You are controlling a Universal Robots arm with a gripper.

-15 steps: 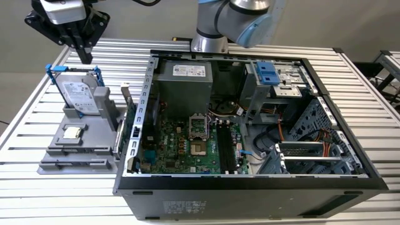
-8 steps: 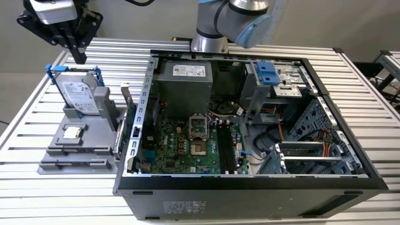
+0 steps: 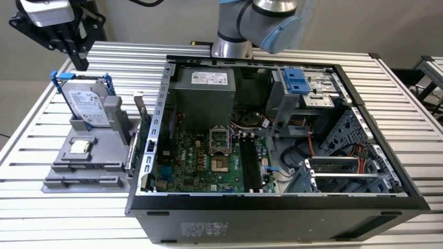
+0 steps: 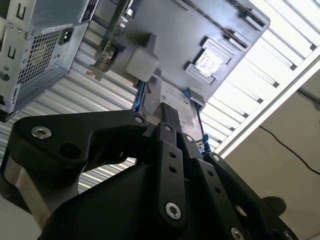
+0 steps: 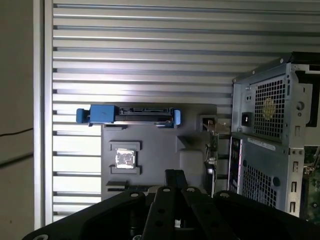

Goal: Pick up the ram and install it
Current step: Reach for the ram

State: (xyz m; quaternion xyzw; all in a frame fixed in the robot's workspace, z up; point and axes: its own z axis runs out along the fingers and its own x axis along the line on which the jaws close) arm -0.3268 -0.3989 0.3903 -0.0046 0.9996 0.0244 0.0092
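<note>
A: Count of parts at the exterior view's left?

B: One grey holder [image 3: 90,174] on the slatted table [image 3: 35,207]. In it:
- one drive [image 3: 88,106] in a blue frame, upright at the far end
- one small square chip [image 3: 80,147], flat in a recess nearer
- one expansion card, thin and on edge along the holder's right side, just beside the case [image 3: 277,218]

A: Claw state?

B: One claw [image 3: 81,65], high over the holder's far left end, well apart from the card. Fingers [image 5: 170,179] pressed together in both wrist views, with nothing clamped between.

A: Differences between views?

B: Exterior view: open inside of the single case, with one green board [image 3: 201,166], one power supply [image 3: 202,98] and long black slots [image 3: 250,163], count unclear.
First wrist view: holder from above, plus the case's rear vent grilles.
Second wrist view: sight line along the fingers [image 4: 167,120] toward the drive.
</note>
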